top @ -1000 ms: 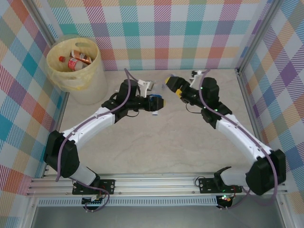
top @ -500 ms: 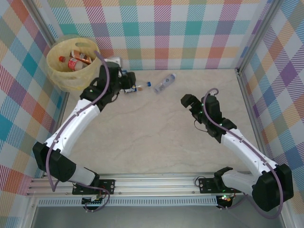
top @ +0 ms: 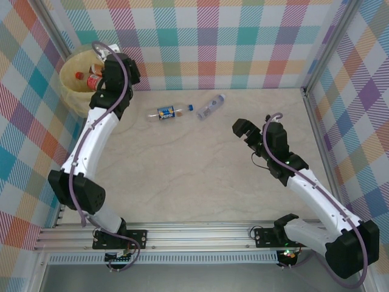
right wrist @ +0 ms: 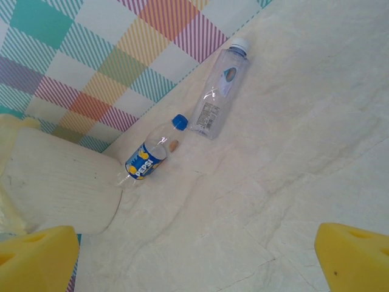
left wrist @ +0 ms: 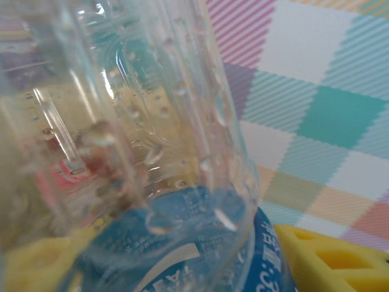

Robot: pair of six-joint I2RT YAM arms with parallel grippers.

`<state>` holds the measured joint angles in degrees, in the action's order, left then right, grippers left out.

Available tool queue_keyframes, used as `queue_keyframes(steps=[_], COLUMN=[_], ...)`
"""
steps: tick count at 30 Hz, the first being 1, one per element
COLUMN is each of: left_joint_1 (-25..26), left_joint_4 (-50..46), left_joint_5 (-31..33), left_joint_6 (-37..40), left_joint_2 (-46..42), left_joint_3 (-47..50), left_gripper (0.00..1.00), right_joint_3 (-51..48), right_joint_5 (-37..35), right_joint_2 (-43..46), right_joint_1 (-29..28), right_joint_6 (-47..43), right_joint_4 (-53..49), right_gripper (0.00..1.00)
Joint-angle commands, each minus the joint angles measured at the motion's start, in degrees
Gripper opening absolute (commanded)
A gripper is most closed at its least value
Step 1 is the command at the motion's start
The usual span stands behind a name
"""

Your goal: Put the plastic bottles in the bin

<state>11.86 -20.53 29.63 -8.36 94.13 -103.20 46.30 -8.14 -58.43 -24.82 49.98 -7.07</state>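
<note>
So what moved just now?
The left gripper swung from mid-table to over the bin, gripping a blue-labelled bottle. The right gripper, open, pulled back toward its side. The Pepsi bottle and the clear bottle lie where they were.

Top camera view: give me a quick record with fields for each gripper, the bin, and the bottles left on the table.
left gripper: shut on a clear blue-labelled bottle, reaching over the bin
right gripper: open, empty, above the table
in bin: at least one red-labelled bottle
on table: Pepsi bottle and clear white-capped bottle, both lying down
</note>
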Motion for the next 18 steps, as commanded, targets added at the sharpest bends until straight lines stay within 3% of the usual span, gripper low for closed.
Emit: queue_keyframes(steps=[1, 9, 14, 18], left_joint_1=[-3.13, -11.36, -13.25, -14.44], left_joint_4=[3.02, -1.90, -5.72, -10.69], left_joint_5=[2.41, -0.04, -1.58, -6.27], left_joint_6=[1.42, -2.90, -2.63, -5.33], left_joint_2=[2.84, 13.59, 19.76, 23.39], left_joint_3=[-4.74, -16.47, -23.27, -28.04], left_gripper=[0.57, 0.56, 0.57, 0.58], right_joint_3=[1.16, 0.28, 0.28, 0.35], right_joint_5=[0.06, -1.24, -1.22, -1.34], right_joint_2=[1.54, 3.37, 3.74, 4.07], right_joint_1=[0.02, -0.06, -0.03, -0.01], right_joint_6=[-2.33, -3.85, -3.91, -4.05], right_joint_4=[-1.18, -1.58, -2.33, -2.81], right_gripper=[1.00, 1.00, 1.00, 1.00])
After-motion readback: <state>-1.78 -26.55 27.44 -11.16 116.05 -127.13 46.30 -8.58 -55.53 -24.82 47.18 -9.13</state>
